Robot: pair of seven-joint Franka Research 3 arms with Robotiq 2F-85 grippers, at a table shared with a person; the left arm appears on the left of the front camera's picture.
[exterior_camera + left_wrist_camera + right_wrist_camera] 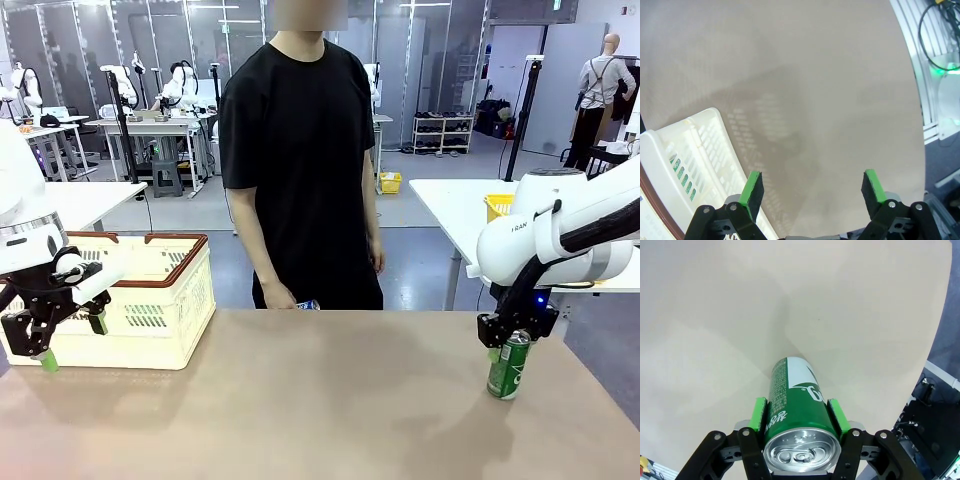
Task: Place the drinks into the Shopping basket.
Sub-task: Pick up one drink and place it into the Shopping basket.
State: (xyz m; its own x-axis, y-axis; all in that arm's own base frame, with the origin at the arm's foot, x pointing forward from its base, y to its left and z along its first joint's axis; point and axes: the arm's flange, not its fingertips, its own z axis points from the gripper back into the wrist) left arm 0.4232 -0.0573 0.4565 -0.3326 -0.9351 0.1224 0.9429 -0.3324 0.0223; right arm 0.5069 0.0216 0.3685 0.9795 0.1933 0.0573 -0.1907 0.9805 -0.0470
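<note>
Here, the right gripper clasps the upright green can near its top at the table's right side, likely so it can be lifted. The left gripper hangs wide and empty just beside the Shopping basket, far left.

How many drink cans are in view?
2. A slim green metal can sits on the table at right, clamped in the right gripper. A blue-and-white can is in the person's hand at the far edge. More may hide inside the cream slotted plastic basket.
</note>
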